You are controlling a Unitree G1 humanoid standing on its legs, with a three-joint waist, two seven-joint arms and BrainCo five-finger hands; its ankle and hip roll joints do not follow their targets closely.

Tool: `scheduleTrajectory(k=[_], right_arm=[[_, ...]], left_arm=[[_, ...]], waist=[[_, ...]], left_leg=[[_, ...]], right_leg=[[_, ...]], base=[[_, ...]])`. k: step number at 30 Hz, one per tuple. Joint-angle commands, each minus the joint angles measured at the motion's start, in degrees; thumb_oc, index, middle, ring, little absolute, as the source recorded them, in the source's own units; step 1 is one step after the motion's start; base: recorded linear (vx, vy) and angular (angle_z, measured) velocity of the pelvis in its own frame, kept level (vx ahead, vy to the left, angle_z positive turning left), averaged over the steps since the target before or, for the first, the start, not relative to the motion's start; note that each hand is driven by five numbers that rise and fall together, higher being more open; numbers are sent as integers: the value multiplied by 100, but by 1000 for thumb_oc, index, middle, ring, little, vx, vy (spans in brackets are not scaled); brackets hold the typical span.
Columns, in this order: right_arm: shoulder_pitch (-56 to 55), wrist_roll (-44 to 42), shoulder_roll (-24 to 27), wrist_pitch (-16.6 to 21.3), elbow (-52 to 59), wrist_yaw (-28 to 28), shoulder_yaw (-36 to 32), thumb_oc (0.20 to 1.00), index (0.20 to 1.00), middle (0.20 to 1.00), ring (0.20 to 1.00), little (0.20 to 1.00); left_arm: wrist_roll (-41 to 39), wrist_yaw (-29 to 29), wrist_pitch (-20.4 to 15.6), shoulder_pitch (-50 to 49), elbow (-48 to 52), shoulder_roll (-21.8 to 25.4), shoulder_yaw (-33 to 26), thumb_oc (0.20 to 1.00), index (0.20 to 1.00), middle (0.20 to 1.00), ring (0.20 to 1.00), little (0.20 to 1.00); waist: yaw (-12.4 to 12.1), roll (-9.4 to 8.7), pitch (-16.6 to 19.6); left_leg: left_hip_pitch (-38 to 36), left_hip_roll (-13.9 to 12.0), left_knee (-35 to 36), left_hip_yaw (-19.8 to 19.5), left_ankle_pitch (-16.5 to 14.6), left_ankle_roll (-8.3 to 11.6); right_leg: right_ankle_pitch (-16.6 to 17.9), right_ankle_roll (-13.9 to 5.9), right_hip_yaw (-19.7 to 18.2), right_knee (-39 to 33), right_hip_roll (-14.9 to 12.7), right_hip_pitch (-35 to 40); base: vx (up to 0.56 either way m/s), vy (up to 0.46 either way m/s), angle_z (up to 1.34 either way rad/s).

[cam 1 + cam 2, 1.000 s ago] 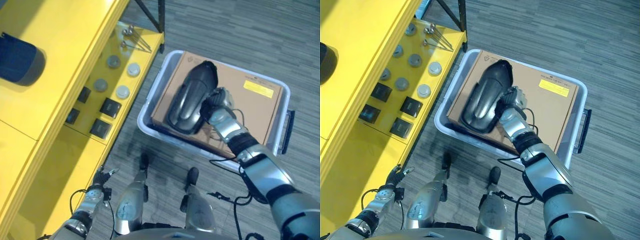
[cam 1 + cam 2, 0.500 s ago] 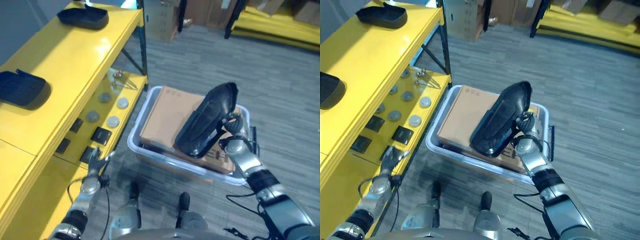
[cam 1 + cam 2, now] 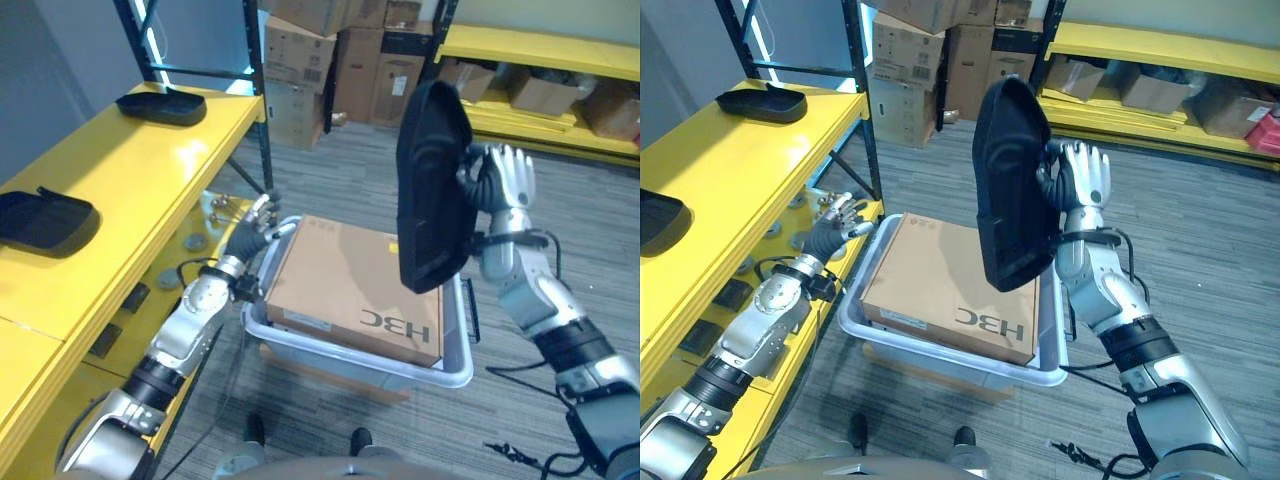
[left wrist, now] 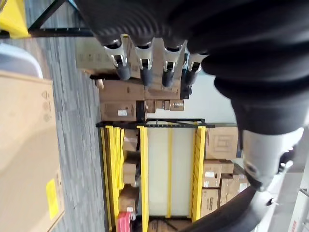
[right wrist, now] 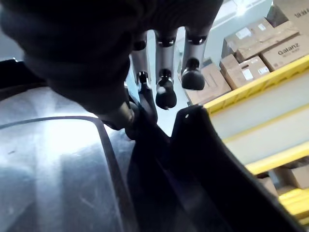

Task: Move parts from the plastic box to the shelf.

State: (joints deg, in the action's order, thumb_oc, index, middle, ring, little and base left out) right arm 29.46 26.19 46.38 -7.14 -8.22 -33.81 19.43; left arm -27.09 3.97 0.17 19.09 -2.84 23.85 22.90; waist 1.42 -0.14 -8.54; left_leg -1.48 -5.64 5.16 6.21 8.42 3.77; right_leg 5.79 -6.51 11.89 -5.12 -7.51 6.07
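The left robot hand (image 4: 159, 29) holds its fingers (image 4: 145, 72) straight and free of everything, with a brown carton (image 4: 24, 145) bearing a yellow label (image 4: 52, 199) beside it, and yellow racks (image 4: 169, 169) stacked with boxes (image 4: 219, 142) beyond.

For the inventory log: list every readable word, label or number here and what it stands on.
Cardboard box, front face: short dark brand mark, not quoted.
Yellow label on the same box: too small.
Cartons behind: print blurred.
No print on the black part in the right hand.
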Motion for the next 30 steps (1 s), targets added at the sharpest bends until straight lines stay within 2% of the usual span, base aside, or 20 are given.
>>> scheduleTrajectory(k=[1,6,10,17,20,24,28,30], right_arm=[[984,289,325,259,347,-268,166,200,200,200,200,200],[1211,249,229,333,511,-137,318,200,200,200,200,200],[1369,258,118,377,608,-21,429,200,200,200,200,200],[1558,440,-200,405,500,206,737,200,200,200,200,200],[1676,682,-278,248,337,295,968,200,200,200,200,200],[1839,1201,-267,-217,99,487,1246,200,200,200,200,200],[1915,1191,-279,-459,-95,481,1424,200,200,200,200,200],[1949,1084,-329,-454,-275,418,1517,200,200,200,200,200]], left_arm=[[-235,-150,-73,651,-196,-63,261,1000,1000,1000,1000,1000],[-144,-193,-24,922,-277,-234,485,1000,1000,1000,1000,1000],[-406,-453,-8,1111,-422,-333,609,1000,1000,1000,1000,1000],[-266,-816,-40,1394,-353,-335,833,1000,1000,1000,1000,1000],[-65,-769,-8,1486,-352,-194,947,1000,1000,1000,1000,1000],[78,-749,50,1535,-333,-18,1022,1000,1000,1000,1000,1000],[210,-662,158,1552,-304,57,1066,1000,1000,1000,1000,1000],[227,-664,215,1568,-340,76,1105,1000,1000,1000,1000,1000]], waist=[[-72,-225,154],[7,-229,207],[51,-221,229],[86,-155,253],[66,-133,265],[0,-130,268],[-40,-130,256],[-68,-141,250]], left_leg=[[-577,-152,-16,418,-770,14],[-615,-174,-16,468,-807,21],[-635,-176,-16,492,-831,19],[-675,-158,-16,508,-861,21],[-683,-139,-16,495,-871,21],[-660,-100,-16,441,-880,9],[-637,-75,-16,398,-869,0],[-615,-56,-16,364,-865,-11]], right_leg=[[-366,-61,124,29,-49,248],[-401,-59,54,33,-24,241],[-419,-55,16,38,-18,235],[-427,-61,-27,32,-24,248],[-422,-72,-14,31,-43,254],[-414,-82,20,35,-58,251],[-405,-85,42,35,-65,248],[-400,-85,65,34,-68,242]], base=[[-5,-6,-10],[-12,-1,-8],[-11,8,-4],[2,21,-2],[7,30,0],[0,0,0],[0,0,0],[0,0,0]])
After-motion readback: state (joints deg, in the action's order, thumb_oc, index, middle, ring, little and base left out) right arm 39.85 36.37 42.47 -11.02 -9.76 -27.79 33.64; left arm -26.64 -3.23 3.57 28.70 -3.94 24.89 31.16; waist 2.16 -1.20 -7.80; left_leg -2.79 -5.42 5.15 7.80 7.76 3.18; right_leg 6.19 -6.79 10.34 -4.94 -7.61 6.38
